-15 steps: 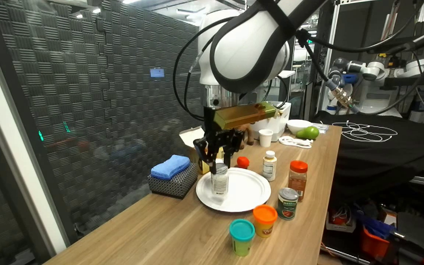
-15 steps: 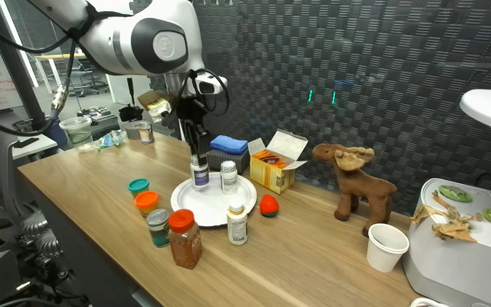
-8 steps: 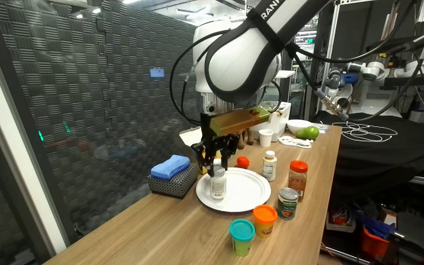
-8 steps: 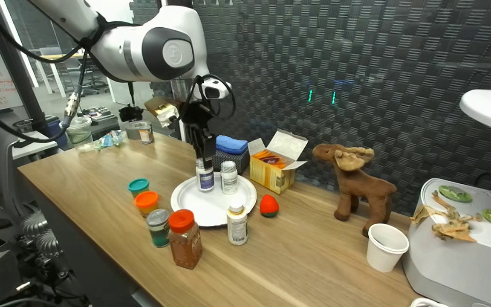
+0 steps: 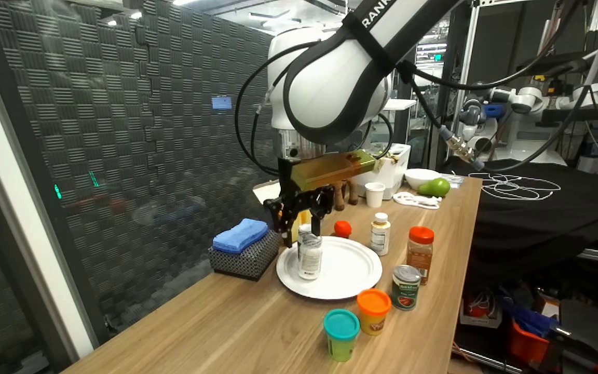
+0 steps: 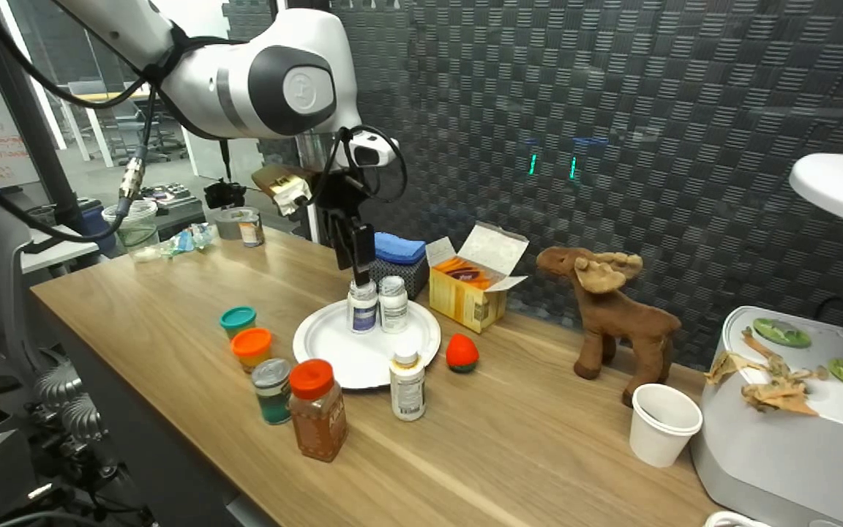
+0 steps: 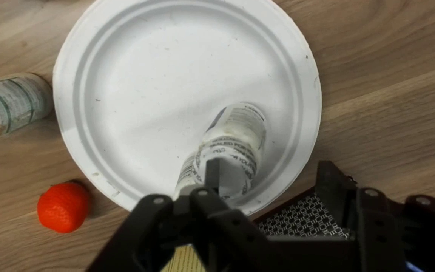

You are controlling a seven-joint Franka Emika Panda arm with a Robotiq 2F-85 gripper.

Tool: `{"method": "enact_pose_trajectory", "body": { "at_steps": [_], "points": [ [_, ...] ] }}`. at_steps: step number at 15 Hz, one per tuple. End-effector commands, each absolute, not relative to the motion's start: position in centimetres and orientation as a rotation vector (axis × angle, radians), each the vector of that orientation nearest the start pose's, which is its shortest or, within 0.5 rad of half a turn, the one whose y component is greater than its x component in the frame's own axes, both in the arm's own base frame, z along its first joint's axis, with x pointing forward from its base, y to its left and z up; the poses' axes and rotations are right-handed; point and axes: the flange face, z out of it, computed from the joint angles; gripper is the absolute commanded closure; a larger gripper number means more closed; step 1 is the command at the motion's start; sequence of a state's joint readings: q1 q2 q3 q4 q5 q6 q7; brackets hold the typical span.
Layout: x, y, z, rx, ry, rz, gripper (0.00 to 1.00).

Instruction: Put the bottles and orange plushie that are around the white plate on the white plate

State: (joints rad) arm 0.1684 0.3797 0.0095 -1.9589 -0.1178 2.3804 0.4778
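The rounded white arm [image 5: 325, 89] carries black bands [image 5: 368, 44], white lettering [image 5: 376, 14], black cables [image 6: 70, 238] with a metallic connector [image 5: 460, 148], and a black hand [image 7: 271, 173] with round screws [image 7: 371, 192].

Beside the yellow carton [image 6: 469, 304] sits a patterned box [image 5: 247, 258] bearing a blue cloth [image 5: 240, 236]; on the carton's other side stand a plush moose [image 6: 620, 316] and, farther off, a paper cup [image 6: 657, 440].

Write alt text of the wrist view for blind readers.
An open gripper hangs over the edge of a plate holding a bottle that partly hides a second bottle. Off the plate at left are a third bottle and a plushie; a patterned box shows lower right.
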Motion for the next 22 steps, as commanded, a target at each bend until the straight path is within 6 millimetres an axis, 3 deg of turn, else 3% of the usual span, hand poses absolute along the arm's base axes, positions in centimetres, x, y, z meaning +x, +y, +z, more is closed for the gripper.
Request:
{"method": "enact_pose_trajectory", "body": {
  "at_steps": [1, 7, 11, 16, 17, 19, 22],
  "points": [
    [61.0, 11.8, 30.2, -3.196, 0.328, -0.149, 0.01],
    [58.6, 14.8, 34.1, -3.167, 0.286, -0.198, 0.00],
    [54.5, 16.6, 35.9, -3.160, 0.266, -0.185, 0.00],
    [49.9, 18.7, 35.1, -3.150, 0.165, -0.071, 0.00],
    [51.9, 18.2, 34.3, -3.165, 0.204, -0.098, 0.00],
    [50.7, 18.9, 34.1, -3.162, 0.184, -0.072, 0.00],
    [50.5, 19.0, 34.2, -3.161, 0.179, -0.069, 0.00]
  ]
}}
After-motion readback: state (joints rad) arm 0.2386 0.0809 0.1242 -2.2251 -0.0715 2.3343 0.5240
